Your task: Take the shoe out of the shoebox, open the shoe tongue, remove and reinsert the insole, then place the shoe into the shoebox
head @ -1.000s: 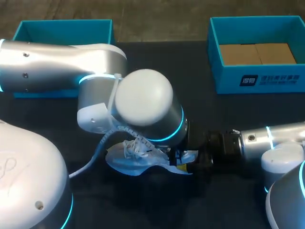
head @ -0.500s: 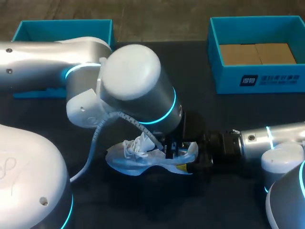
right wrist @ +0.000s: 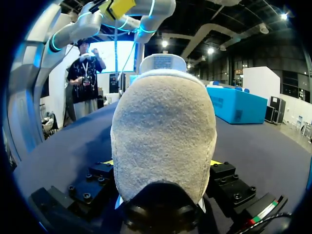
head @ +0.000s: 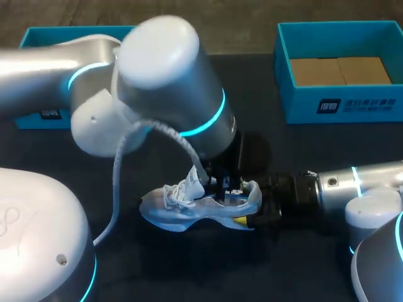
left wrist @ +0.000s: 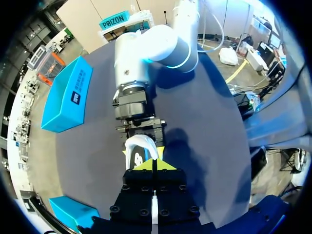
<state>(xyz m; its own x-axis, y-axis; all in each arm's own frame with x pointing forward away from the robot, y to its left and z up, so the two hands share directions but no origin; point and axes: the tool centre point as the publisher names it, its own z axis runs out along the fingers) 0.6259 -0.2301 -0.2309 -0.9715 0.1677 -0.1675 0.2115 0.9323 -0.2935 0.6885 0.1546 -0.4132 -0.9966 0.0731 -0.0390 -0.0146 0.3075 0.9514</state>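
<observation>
Twice confirmed the hold of the right gripper (right wrist: 162, 162). In the right wrist view, found its yellow-tipped fingers (right wrist: 107, 162) spread wide and pressed against both flanks of the white and pale-blue lace-up sneaker (head: 182, 211), and met the fuzzy beige heel filling the space between them. In the head view, found the same gripper clamped on that heel from the right. Located the sneaker near the middle of the black tabletop (head: 157, 267), outside both boxes, toe to the left, white laces bunched on its far side. Could not tell whether it rested on the table or hung just above. Just beyond the heel, saw the left gripper (left wrist: 153, 165) pointing down from the bulky silver left arm (head: 157, 82) at the sneaker's opening, yellow tips pressed together edge to edge. Could not make out whether anything thin was pinched there. Farther back, well apart from the sneaker, noted the teal cardboard shoebox (head: 340, 107) with a brown floor at far right, and a second teal tray (head: 34, 39) at far left, partly hidden behind the left arm.
</observation>
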